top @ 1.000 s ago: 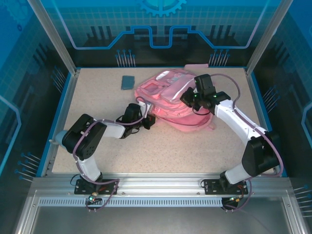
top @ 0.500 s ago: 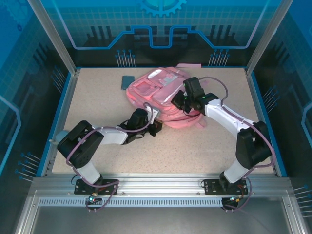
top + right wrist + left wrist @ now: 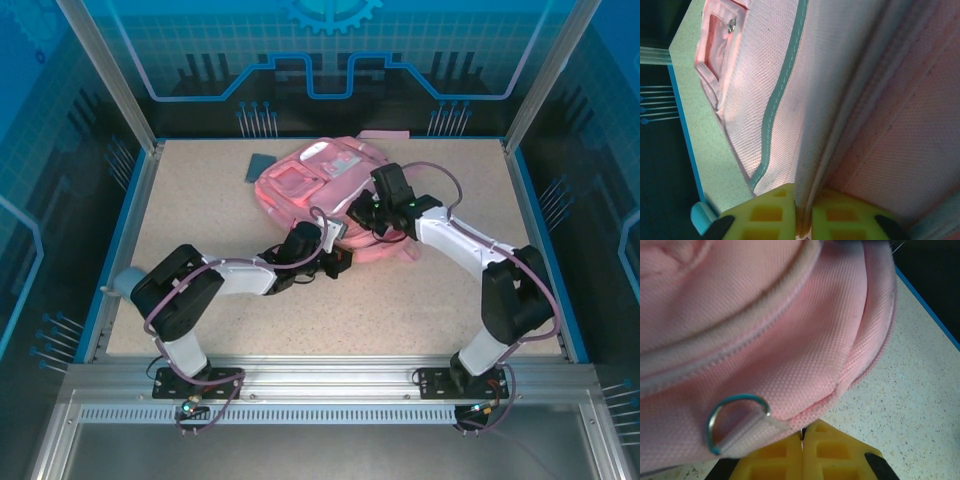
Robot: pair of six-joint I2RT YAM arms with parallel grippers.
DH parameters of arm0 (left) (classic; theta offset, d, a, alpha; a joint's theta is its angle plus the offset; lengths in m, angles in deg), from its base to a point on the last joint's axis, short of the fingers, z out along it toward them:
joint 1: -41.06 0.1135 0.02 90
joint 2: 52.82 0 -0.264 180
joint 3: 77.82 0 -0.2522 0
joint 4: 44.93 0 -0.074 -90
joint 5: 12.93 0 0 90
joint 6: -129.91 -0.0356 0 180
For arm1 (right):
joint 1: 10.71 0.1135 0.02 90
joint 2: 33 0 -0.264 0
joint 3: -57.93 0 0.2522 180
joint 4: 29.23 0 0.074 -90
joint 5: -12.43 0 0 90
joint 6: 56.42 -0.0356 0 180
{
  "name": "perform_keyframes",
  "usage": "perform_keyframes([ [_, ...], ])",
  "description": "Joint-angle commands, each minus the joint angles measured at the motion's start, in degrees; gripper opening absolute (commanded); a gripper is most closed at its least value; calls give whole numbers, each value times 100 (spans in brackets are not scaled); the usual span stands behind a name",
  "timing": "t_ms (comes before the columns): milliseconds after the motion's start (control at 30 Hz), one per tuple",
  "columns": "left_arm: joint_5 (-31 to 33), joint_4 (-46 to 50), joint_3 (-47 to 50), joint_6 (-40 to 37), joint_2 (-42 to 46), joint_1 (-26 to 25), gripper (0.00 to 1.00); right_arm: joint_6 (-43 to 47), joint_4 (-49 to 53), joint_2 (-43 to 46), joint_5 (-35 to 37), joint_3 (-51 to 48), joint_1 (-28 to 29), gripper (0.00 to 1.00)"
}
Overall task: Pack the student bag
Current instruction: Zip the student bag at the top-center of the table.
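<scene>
The student bag [image 3: 315,185] is a large pink backpack lying at the back middle of the table, front pockets up. My left gripper [image 3: 338,245] is at its near edge. In the left wrist view that gripper [image 3: 803,434] is shut, its yellow fingers [image 3: 835,450] meeting with nothing between them at the student bag's [image 3: 790,340] edge beside a metal D-ring [image 3: 735,412]. My right gripper [image 3: 362,212] rests on the bag's right side. It [image 3: 803,195] is shut on a pale fold of the student bag [image 3: 855,100] that touches both fingers.
A small grey-blue flat object [image 3: 261,166] lies just left of the bag's top. A flat pink piece [image 3: 385,134] sits at the back wall. Blue rails [image 3: 128,225] edge the speckled table [image 3: 200,210]. A teal strip [image 3: 776,105] runs across the bag.
The bag has slid left and toward the back, turning as it went. My right gripper moved left with it. My left gripper moved right along the bag's near edge.
</scene>
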Motion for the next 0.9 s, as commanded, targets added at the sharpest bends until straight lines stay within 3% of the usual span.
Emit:
perform_keyframes([
  [0, -274, 33, -186, 224, 255, -19, 13, 327, -324, 449, -7, -297, 18, 22],
  [233, -320, 849, 149, 784, 973, 383, 53, 1166, 597, 1565, 887, -974, -76, 49],
  [367, -127, 1302, 326, 957, 1448, 692, 69, 1842, 1324, 2132, 1775, -1282, 30, 59],
  [633, 572, 2188, 343, 1325, 1960, 1066, 79, 2288, 1639, 2474, 2835, -1754, 983, 65],
  [867, 1205, 2775, 365, 1484, 2451, 1145, 89, 2311, 1033, 1158, 3374, -1524, 2308, 63],
])
